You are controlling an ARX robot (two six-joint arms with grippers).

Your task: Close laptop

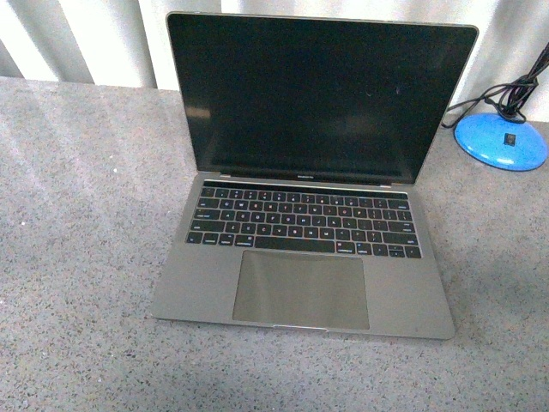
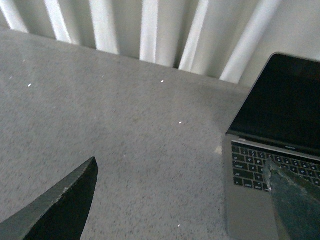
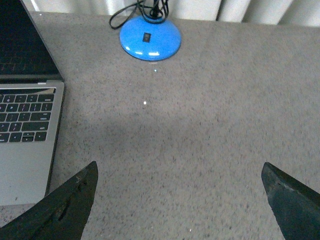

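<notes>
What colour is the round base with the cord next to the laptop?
Bright blue; the round base shows clearest in the right wrist view.

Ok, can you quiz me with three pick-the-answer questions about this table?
1. Where does the blue round base sit?
A) on the trackpad
B) on the table, to the right of the laptop
C) to the left of the laptop

2. What colour are the keys?
A) white
B) red
C) black

3. How is the lid?
A) shut flat
B) open and standing up
C) taken off

Answers:
1 B: the front view shows it past the laptop's right edge.
2 C: the keys are dark in a grey body.
3 B: the lid stands up behind the keys, with its dark side showing.
</notes>
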